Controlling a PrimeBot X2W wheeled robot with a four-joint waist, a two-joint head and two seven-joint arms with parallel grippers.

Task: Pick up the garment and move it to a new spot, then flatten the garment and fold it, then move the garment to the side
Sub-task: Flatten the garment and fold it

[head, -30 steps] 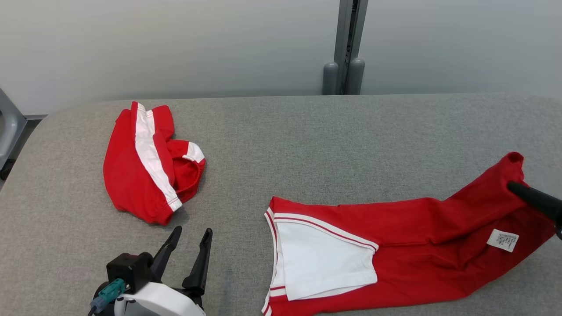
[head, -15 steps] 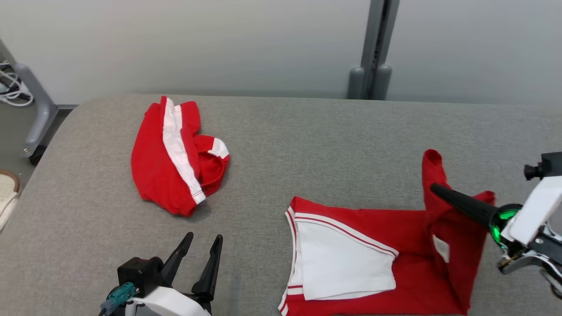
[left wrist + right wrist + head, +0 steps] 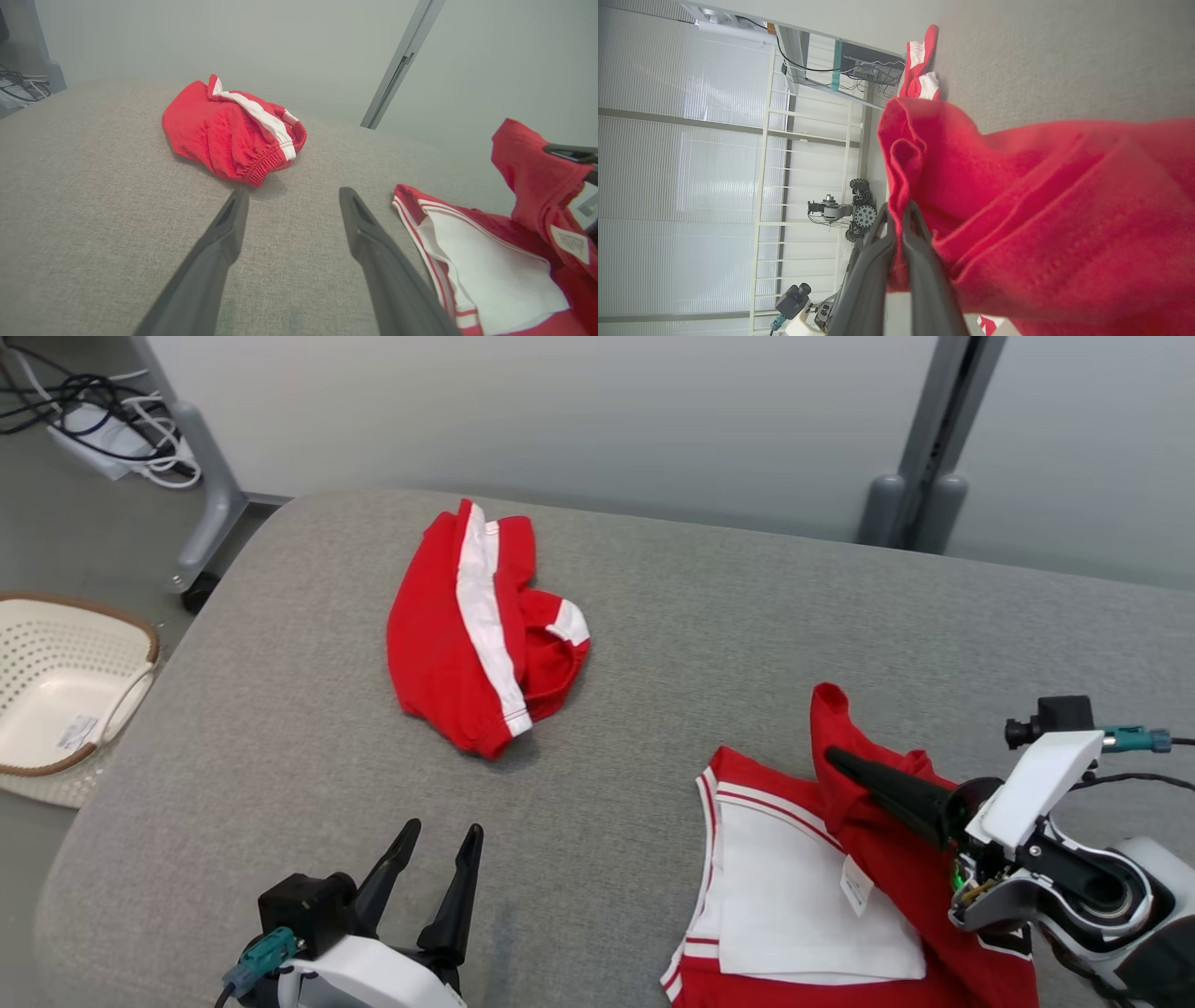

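Note:
The garment is a red top with a white panel and striped trim, lying at the near right of the grey table. My right gripper is shut on a bunched red end of it, held up above the white panel. In the right wrist view the fingers pinch a fold of the red garment. My left gripper is open and empty at the near left, its fingers apart over bare cloth. The left wrist view has the left gripper left of the garment.
A second red garment with a white stripe lies crumpled at the table's far left, also red garment. A cream perforated basket sits on the floor left of the table. A grey post and cables stand behind.
The camera has turned left, shifting the scene right. My right gripper has carried the garment's red end leftward, up and over its body toward the white panel. The left gripper has moved slightly.

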